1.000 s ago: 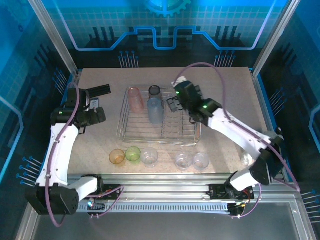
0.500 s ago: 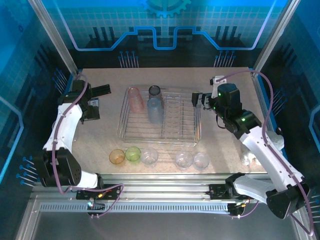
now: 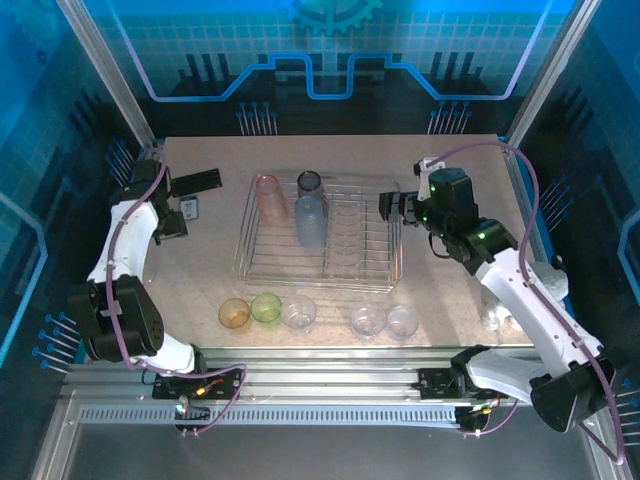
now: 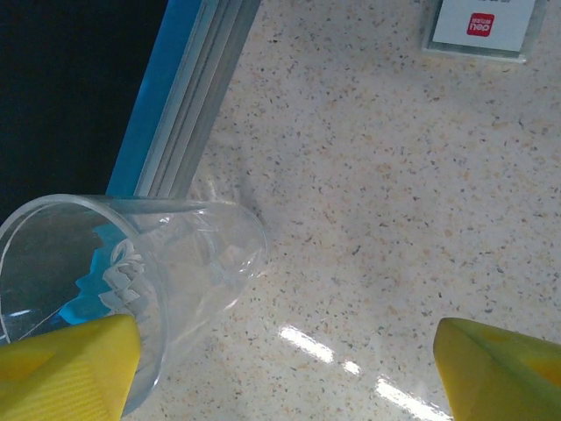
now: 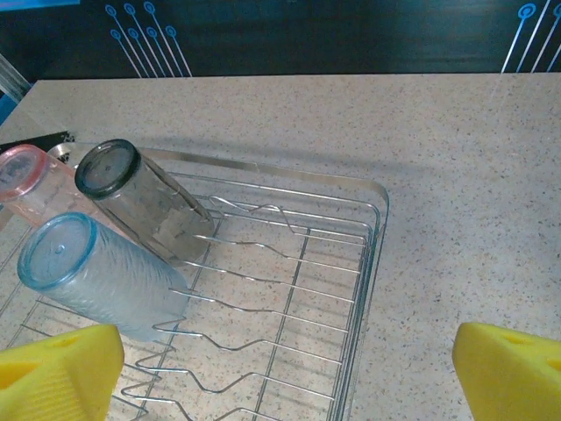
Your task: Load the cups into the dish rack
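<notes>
The left gripper (image 4: pixel 280 373) is hovering with fingers spread wide, a clear cup (image 4: pixel 149 263) standing upright beside one finger, the frame rail (image 4: pixel 188 96) just beyond. The right gripper (image 5: pixel 289 377) is hanging equally spread over the dish rack (image 5: pixel 298 173), with the pink cup (image 5: pixel 22 175), grey cup (image 5: pixel 131 193) and blue cup (image 5: pixel 96 272) leaning ahead to its left.

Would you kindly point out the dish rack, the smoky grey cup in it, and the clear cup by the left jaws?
dish rack (image 3: pixel 365 250), top external view, bare rods on its right half.
smoky grey cup (image 5: pixel 153 206), right wrist view, its side wall.
clear cup (image 4: pixel 188 263), left wrist view, its side wall.
</notes>
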### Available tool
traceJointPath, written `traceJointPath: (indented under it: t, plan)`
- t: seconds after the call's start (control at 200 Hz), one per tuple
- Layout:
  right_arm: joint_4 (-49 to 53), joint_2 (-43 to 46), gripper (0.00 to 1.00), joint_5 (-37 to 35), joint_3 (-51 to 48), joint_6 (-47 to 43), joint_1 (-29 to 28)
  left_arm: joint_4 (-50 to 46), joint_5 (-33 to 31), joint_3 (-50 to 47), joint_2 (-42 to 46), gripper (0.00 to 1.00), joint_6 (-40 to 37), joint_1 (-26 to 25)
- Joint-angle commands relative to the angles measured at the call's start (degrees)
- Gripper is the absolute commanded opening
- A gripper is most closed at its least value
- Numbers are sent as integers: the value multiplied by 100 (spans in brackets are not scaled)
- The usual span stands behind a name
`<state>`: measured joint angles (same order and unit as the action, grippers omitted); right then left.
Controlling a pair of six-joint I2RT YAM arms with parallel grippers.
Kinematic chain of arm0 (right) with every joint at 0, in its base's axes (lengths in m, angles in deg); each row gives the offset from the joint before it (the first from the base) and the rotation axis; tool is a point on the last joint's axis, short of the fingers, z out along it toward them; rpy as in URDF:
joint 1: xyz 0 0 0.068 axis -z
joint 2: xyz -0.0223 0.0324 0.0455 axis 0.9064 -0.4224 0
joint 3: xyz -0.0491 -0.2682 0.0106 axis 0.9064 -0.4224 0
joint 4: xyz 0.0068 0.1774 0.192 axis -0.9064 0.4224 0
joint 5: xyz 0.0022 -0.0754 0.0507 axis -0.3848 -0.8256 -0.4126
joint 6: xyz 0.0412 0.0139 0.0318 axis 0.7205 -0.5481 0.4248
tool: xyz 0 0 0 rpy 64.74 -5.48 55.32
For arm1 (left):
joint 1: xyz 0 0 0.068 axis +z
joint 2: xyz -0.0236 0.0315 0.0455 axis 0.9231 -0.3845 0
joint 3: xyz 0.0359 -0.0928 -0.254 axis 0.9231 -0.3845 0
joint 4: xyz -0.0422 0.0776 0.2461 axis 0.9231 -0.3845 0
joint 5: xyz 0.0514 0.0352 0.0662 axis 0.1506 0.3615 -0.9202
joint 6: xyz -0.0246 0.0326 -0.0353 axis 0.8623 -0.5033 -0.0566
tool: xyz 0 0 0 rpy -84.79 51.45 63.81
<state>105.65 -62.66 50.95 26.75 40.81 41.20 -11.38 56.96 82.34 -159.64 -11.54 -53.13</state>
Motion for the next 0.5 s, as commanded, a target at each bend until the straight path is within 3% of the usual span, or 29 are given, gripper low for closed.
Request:
traceJointPath:
  t: [0.0,0.495]
  plan:
    - [64,-104,97,104,65,150,-14,176,23,-191,218,85,-72,212]
    - [167,-202,97,70,-13,63,-191,301,295,-720,50,68,14,601]
